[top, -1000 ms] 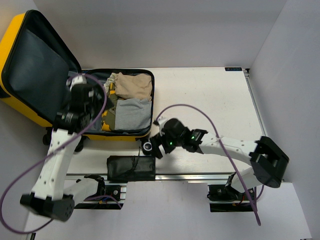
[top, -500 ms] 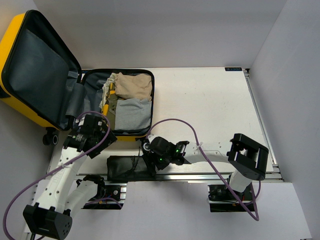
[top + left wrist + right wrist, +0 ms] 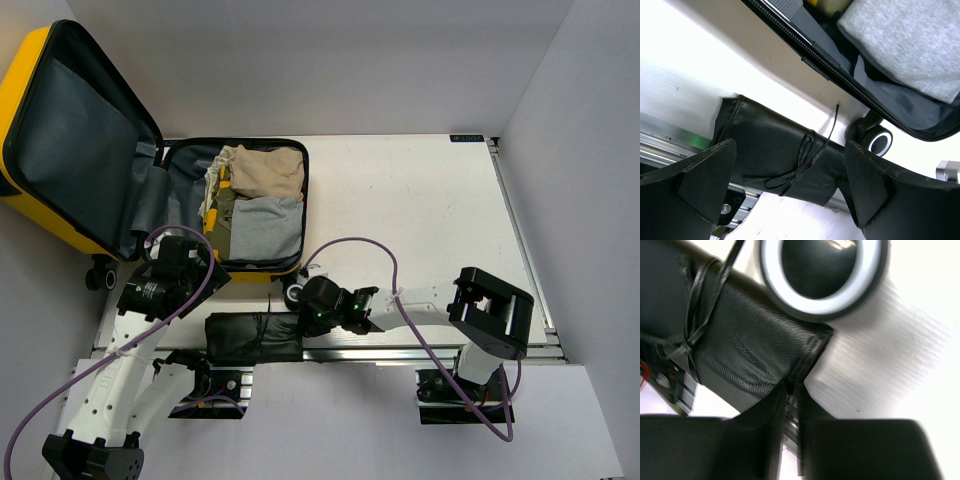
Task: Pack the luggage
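Two arms low at the bench (image 3: 420, 200) front: right gripper (image 3: 792, 400) pinches the black pouch (image 3: 245, 337) corner, left gripper (image 3: 790, 170) spread wide above it. Yellow luggage (image 3: 75, 150) lies open far left; the bench-edge label (image 3: 466, 138) is unreadable.

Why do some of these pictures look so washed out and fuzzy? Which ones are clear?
Right wrist view: the right gripper's fingers at the bottom are blurred and the table glares white; the black pouch looks crisp. Left wrist view: table blown out at upper left. Top external view: evenly lit and sharp.
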Robot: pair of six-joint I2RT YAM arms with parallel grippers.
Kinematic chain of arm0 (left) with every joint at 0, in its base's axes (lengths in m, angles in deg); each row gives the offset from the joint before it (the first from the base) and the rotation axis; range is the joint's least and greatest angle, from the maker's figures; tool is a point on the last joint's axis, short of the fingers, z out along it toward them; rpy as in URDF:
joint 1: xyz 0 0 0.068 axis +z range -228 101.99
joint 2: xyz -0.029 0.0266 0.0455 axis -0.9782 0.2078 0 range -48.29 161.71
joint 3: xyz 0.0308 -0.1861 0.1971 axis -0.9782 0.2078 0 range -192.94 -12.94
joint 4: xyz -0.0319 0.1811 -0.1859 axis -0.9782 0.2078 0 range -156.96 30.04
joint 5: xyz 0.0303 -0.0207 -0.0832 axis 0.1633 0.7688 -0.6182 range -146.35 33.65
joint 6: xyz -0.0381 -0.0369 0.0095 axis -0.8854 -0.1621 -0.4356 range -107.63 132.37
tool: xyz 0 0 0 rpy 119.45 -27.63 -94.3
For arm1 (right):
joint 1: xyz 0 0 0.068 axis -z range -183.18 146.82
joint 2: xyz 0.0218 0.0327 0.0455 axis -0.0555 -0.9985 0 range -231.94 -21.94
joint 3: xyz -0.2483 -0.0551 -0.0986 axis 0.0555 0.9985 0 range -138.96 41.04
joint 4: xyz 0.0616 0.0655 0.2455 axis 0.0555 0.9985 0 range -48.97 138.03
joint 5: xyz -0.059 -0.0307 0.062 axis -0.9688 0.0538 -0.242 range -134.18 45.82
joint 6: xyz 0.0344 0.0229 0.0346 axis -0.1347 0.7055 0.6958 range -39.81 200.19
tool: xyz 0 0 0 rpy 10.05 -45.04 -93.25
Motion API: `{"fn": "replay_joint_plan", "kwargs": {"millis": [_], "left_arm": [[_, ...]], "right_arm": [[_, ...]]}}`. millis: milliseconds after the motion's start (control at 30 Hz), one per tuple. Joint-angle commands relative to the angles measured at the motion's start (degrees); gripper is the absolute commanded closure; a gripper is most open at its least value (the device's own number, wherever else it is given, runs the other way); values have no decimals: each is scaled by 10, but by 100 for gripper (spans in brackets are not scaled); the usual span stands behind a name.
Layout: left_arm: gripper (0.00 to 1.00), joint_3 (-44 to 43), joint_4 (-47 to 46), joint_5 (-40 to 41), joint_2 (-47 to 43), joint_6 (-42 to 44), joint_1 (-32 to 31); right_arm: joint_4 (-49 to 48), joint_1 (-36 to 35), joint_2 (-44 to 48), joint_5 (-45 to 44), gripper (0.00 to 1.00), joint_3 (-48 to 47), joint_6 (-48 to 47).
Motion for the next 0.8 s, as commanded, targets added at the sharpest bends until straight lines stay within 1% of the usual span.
{"fn": "replay_joint_plan", "kwargs": {"millis": [0,33,67,100,267,333,400,433,467,533,567,600,633,700,767], "left_arm": [[2,-5,-6,12,-21,1,-1],[2,-7,-3,13,-22,1,-1],[2,-8,-2,14,-24,1,-1],[2,-10,-1,13,-28,2,-1],[2,-18,3,4,-27,9,-1],[2,-22,-4,-5,-22,17,-1],[2,-24,-9,-20,-19,26,-1],[2,-28,-15,-25,-9,30,-1],[2,-31,-18,-32,-5,43,-1],[2,-34,-44,-69,10,59,-1],[2,-35,-54,-83,17,73,-1],[2,-36,-66,-126,22,80,-1],[2,-36,-88,-144,29,86,-1],[2,-43,-110,-195,51,103,-1],[2,-53,-143,-219,76,121,-1]], "right_arm": [[-45,-3,15,-12,89,36,68],[-48,-1,20,-12,92,45,73],[-49,0,26,-13,98,53,78],[-41,1,37,-24,100,68,83],[14,12,106,-87,100,112,99],[76,29,130,-110,100,136,98],[101,60,169,-125,100,154,86],[129,69,185,-128,100,169,80],[145,99,213,-133,100,175,65],[177,117,234,-164,100,181,44],[208,145,251,-189,100,181,17],[221,156,255,-197,100,179,1],[236,166,258,-208,100,169,-7],[249,207,253,-224,100,157,-57],[240,239,228,-233,100,137,-96]]}}
